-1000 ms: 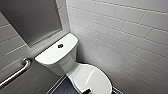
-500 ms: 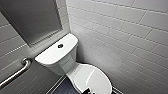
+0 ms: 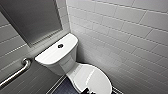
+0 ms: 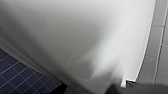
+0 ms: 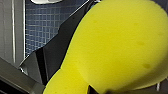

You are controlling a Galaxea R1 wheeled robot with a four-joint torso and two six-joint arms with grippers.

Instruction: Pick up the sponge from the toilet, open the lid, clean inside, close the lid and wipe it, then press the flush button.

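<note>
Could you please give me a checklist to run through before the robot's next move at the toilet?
1. Sponge picked up, off the tank cover: ok.
2. Lid open: not ok, it lies shut.
3. Flush button uncovered: ok.
4. Left arm's hold on the lid: cannot tell; its wrist camera sees a white surface close up.
5. Grab bar apart from the lid: ok.
</note>
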